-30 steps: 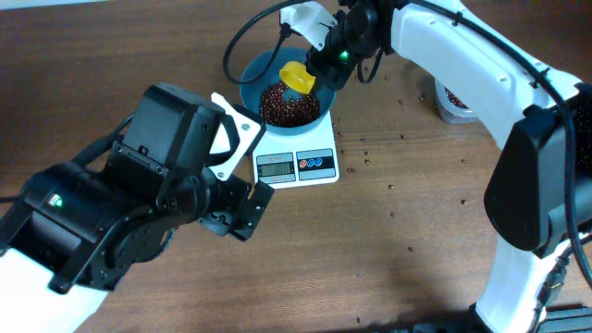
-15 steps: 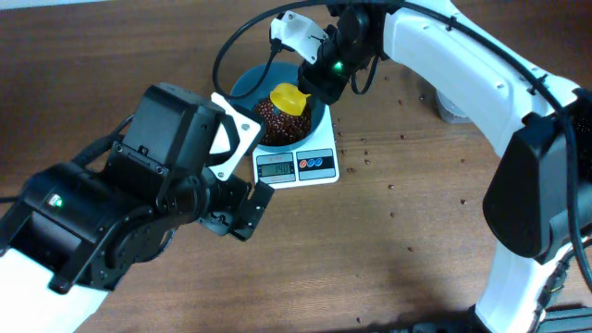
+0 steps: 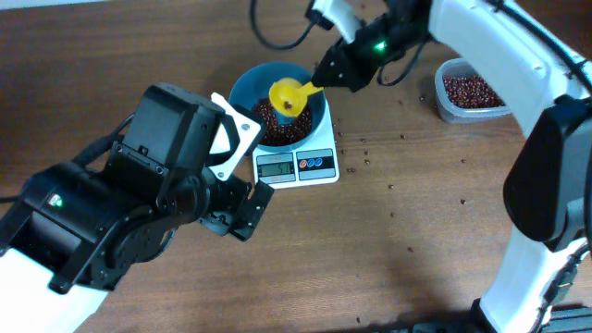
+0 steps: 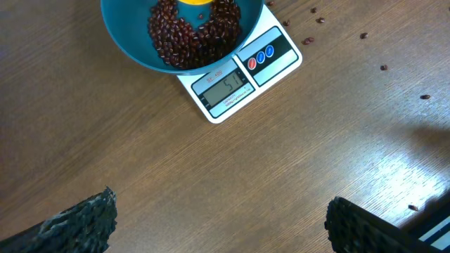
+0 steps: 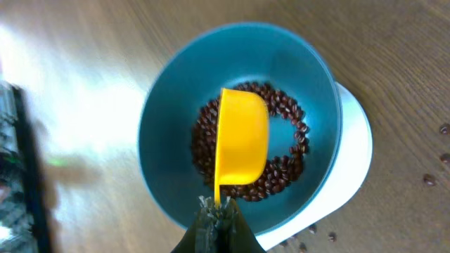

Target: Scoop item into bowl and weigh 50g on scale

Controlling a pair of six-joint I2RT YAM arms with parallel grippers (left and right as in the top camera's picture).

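Note:
The teal-blue bowl point(image 3: 242, 90) sits on the white scale point(image 3: 326, 166) and holds dark reddish-brown beans point(image 3: 265, 130). In the left wrist view the bowl point(image 4: 119, 35), its beans point(image 4: 176, 35) and the scale point(image 4: 281, 67) show at the top; the display shows digits. My right gripper point(image 3: 331, 74) is shut on the handle of a yellow scoop point(image 3: 285, 93) held over the bowl. The right wrist view shows the scoop point(image 5: 242, 144) above the beans point(image 5: 285, 169) in the bowl point(image 5: 169, 133), gripper point(image 5: 214, 211) below. My left gripper point(image 4: 218, 221) is open and empty over bare table.
A clear plastic tub point(image 3: 443, 99) with more beans point(image 3: 472, 91) stands at the back right. Several loose beans point(image 3: 365, 145) lie scattered on the wooden table right of the scale. My bulky left arm point(image 3: 120, 231) covers the left front.
My right gripper has swung back to the right and upward, and the yellow scoop has lifted and turned over the bowl. The tub is now uncovered. The left arm has not moved.

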